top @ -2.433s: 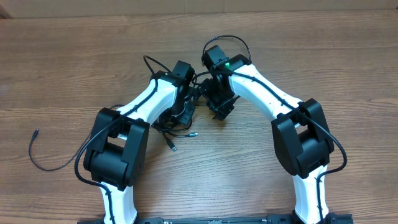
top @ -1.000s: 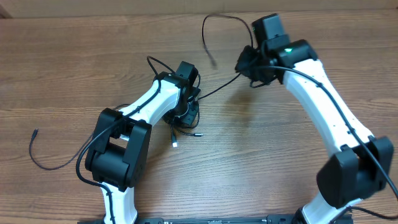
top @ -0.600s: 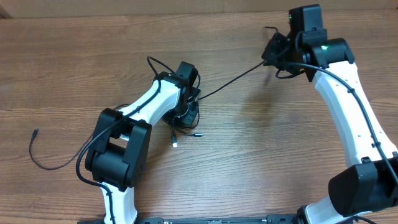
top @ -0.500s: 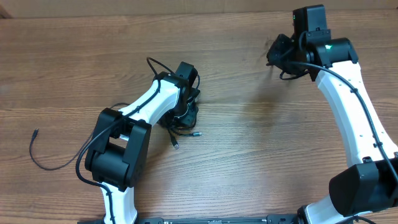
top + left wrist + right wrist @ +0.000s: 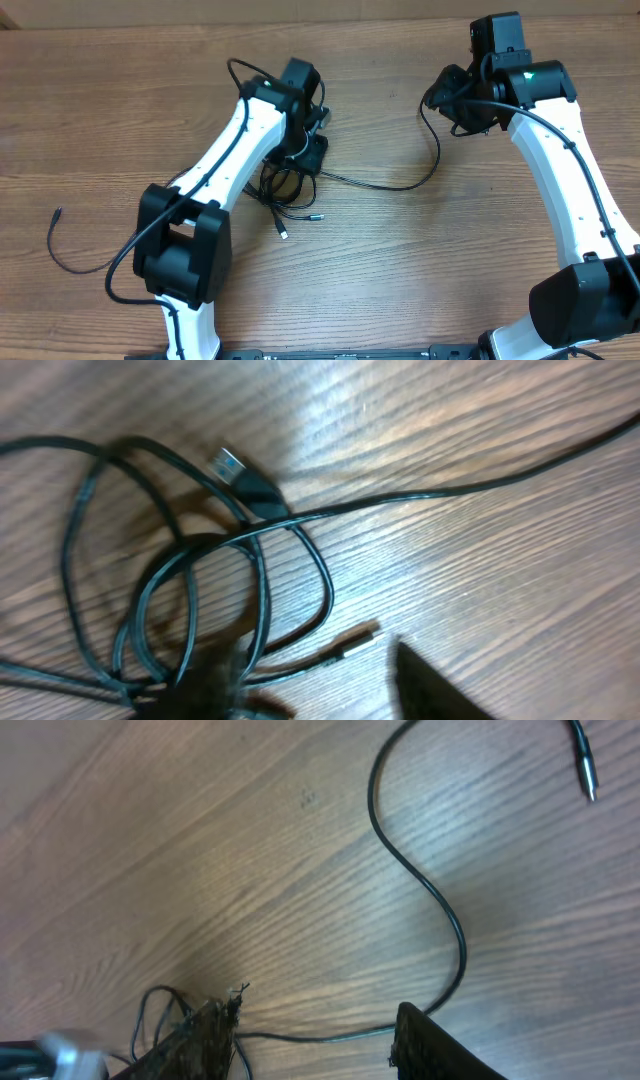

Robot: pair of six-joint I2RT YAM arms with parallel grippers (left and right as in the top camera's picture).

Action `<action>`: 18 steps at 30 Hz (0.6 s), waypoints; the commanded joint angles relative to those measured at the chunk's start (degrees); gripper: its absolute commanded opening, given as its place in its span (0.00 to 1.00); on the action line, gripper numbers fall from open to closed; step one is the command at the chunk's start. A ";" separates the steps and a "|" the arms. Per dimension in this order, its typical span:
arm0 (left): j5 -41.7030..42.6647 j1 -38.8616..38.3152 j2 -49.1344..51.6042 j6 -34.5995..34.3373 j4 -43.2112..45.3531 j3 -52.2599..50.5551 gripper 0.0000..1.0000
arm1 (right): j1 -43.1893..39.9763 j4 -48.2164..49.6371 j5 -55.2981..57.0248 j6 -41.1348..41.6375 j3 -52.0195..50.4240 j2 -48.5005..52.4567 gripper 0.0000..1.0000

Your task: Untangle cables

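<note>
1. Several cables point(image 5: 285, 190) lie bunched in loops on the table point(image 5: 120, 90), left of centre, beneath the left gripper point(image 5: 312, 660).
2. One long cord point(image 5: 400, 185) curves from the bunch toward the far right, ending below the right gripper point(image 5: 318, 1005).
3. Both grippers' fingers stand apart, gripping nothing.
4. One cord point(image 5: 75, 265) runs from the bunch out to the near left.

Left arm point(image 5: 235, 140), right arm point(image 5: 560, 170) outstretched, jaws apart
</note>
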 commanded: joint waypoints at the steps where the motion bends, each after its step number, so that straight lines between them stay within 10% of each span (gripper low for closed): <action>1: 0.85 0.96 -1.36 -0.04 -1.64 1.38 0.37 | -0.04 -0.70 -0.70 -0.26 1.44 -1.84 0.51; 18: -4.66 -0.92 -1.09 -4.61 11.80 -16.13 0.35 | -0.04 -2.05 -0.70 -0.26 1.44 -0.61 0.51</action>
